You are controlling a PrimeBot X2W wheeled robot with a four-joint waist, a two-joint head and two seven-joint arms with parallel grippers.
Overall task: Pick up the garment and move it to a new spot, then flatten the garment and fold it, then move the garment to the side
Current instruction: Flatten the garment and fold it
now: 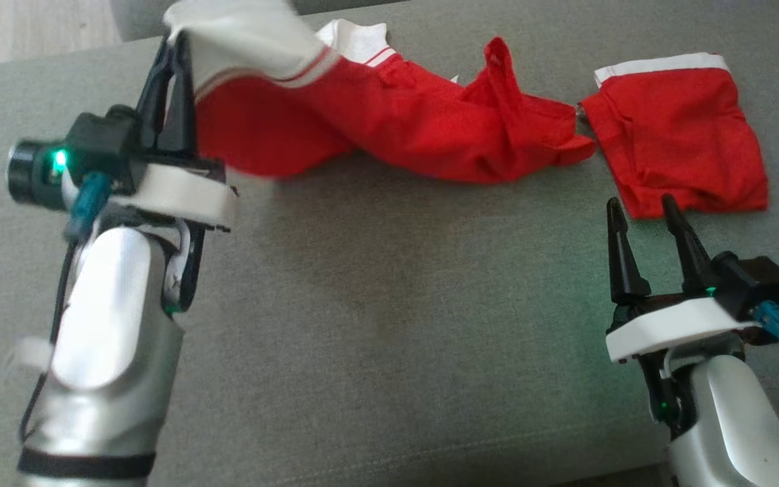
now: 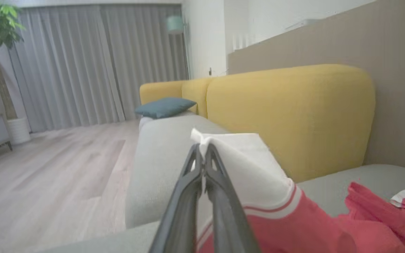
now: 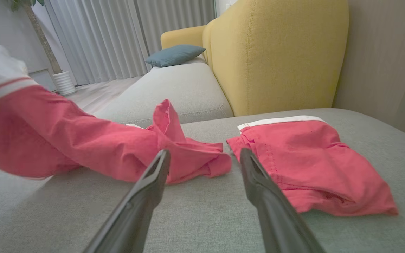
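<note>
Head view: the left claw (image 1: 174, 51) is pressed together on the white band (image 1: 254, 40) of the red garment (image 1: 396, 128) and holds that end raised. The rest lies twisted and wrinkled across the gray woven sofa seat (image 1: 376, 325). The right claw (image 1: 640, 201) stands apart, holding nothing, just beside a second red piece (image 1: 680, 135), which is folded flat. Left wrist view adds a smooth yellow backrest (image 2: 287, 116) and a blue cushion (image 2: 165, 106).

Head view looks down; wrist views graze low, sharing the garment (image 1: 396, 128).
</note>
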